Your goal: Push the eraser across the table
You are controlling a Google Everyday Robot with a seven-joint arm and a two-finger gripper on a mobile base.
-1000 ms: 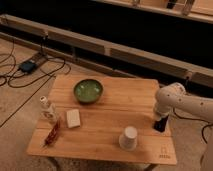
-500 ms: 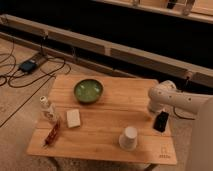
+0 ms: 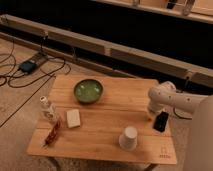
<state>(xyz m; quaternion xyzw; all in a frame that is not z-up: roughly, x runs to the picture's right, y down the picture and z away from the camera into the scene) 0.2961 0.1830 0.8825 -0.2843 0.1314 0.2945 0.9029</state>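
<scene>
The light-wood table (image 3: pixel 105 135) fills the middle of the camera view. The eraser (image 3: pixel 161 123), a small black slab, lies near the table's right edge, to the upper right of the white cup (image 3: pixel 129 138). My white arm (image 3: pixel 165 96) reaches in from the right and bends down over that edge. My gripper (image 3: pixel 158 115) is at the arm's lower end, right at the top of the eraser, and its dark parts merge with the slab.
A green bowl (image 3: pixel 88 91) sits at the back centre. A pale cream block (image 3: pixel 74 118), a small bottle (image 3: pixel 48 108) and a red wrapped item (image 3: pixel 53 133) are at the left. Cables and a black box (image 3: pixel 27 66) lie on the floor at the left.
My arm has moved only slightly, still over the table's right edge. The eraser is still in much the same place.
</scene>
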